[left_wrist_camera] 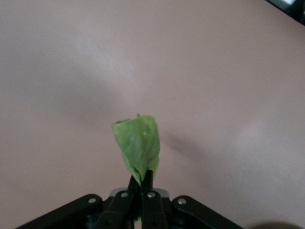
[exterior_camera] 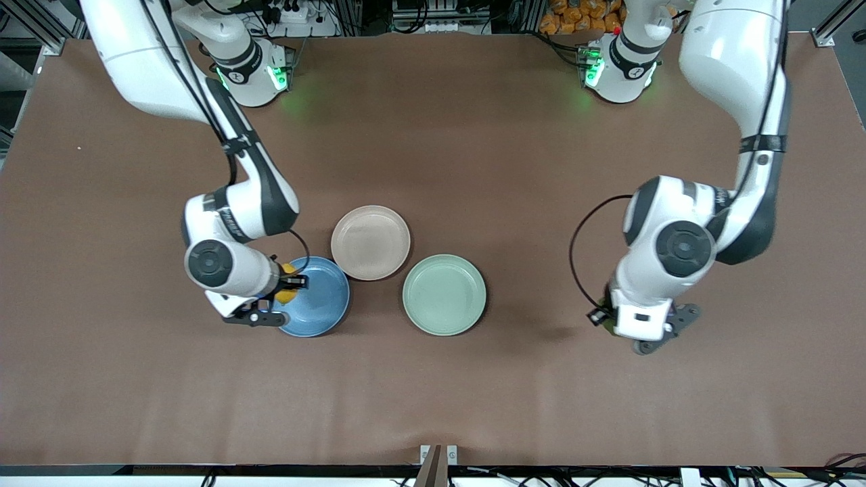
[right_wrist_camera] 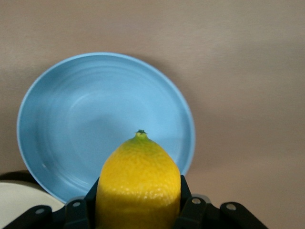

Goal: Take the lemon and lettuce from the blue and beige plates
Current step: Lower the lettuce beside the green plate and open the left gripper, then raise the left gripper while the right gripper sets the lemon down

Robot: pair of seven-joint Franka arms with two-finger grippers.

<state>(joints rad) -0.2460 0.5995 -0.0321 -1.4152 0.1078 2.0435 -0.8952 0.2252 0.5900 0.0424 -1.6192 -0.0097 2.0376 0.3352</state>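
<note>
My right gripper (exterior_camera: 289,284) is shut on the yellow lemon (right_wrist_camera: 138,183), its fingers (right_wrist_camera: 183,188) pressing both sides of it. It holds the lemon (exterior_camera: 287,283) just above the blue plate (exterior_camera: 321,304) at the rim toward the right arm's end; the plate's bowl (right_wrist_camera: 95,114) is bare. The pale beige plate (exterior_camera: 371,242) beside it, farther from the front camera, is bare too. My left gripper (exterior_camera: 609,326) hangs over bare table toward the left arm's end, shut on the green wrinkled lettuce (left_wrist_camera: 138,143), which sticks out past its fingertips (left_wrist_camera: 142,179).
A mint-green plate (exterior_camera: 444,294) with nothing on it lies beside the blue and beige plates, toward the left arm's end. The brown table (exterior_camera: 433,392) stretches wide around the three plates. A pale plate rim (right_wrist_camera: 19,200) shows in a corner of the right wrist view.
</note>
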